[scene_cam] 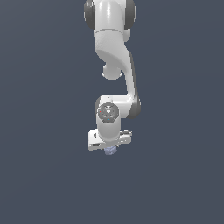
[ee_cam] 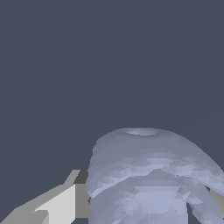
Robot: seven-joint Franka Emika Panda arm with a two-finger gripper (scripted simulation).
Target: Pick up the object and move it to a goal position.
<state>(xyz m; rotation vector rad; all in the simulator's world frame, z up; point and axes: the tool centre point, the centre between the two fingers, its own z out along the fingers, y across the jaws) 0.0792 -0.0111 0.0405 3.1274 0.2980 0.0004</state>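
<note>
The object point(scene_cam: 110, 151) is a small pale lavender-blue lumpy item that peeks out just under the white hand in the exterior view. In the wrist view the object point(ee_cam: 148, 179) fills the lower part of the picture, very close to the camera. My gripper point(scene_cam: 110, 148) points down over it, with the jaws against the object's two sides. One finger point(ee_cam: 59, 205) touches the side of the object, and a sliver of the other finger point(ee_cam: 217, 189) shows at the opposite side. The gripper is shut on the object. I cannot tell whether the object is off the surface.
The white arm point(scene_cam: 114, 52) reaches down from the top of the exterior view. A plain dark grey-blue surface point(scene_cam: 43, 175) lies all around. No goal marker shows in either view.
</note>
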